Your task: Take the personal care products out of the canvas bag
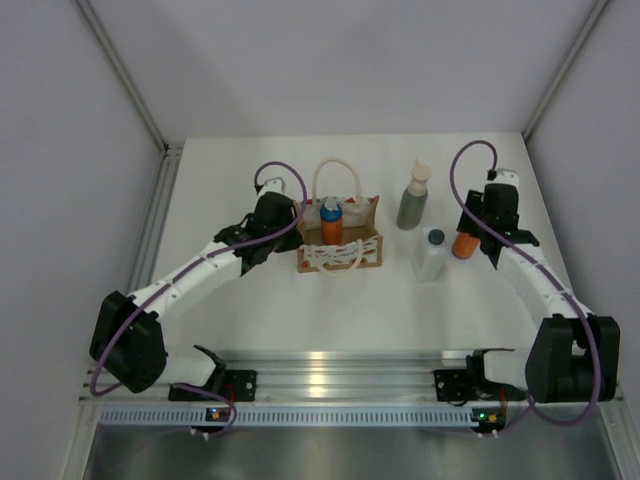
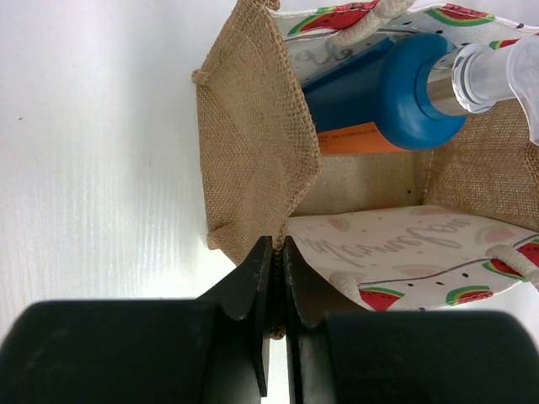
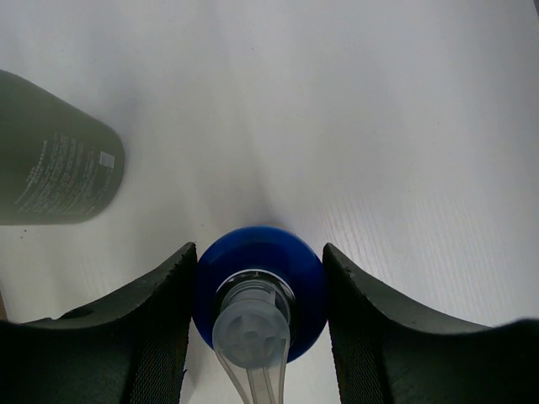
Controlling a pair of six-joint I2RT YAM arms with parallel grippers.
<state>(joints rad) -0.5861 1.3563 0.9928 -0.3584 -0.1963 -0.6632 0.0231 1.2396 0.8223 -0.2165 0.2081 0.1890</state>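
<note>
The canvas bag (image 1: 340, 250) stands mid-table, and a short blue-and-orange bottle (image 1: 331, 222) is upright inside it. My left gripper (image 1: 292, 222) is shut on the bag's left burlap rim (image 2: 253, 143), pinching the fabric edge between the jaws (image 2: 275, 244). The bottle inside also shows in the left wrist view (image 2: 404, 93). My right gripper (image 1: 470, 232) is closed around the blue top of the orange bottle (image 3: 261, 269), which stands on the table at the right (image 1: 464, 244). The grey-green pump bottle (image 1: 413, 198) and the white squarish bottle (image 1: 430, 255) stand on the table outside the bag.
The grey-green bottle also shows at the left of the right wrist view (image 3: 59, 172). The bag's cream rope handles (image 1: 338, 175) loop up behind and lie over its front. White walls enclose the table on three sides. An aluminium rail (image 1: 330, 375) runs along the near edge.
</note>
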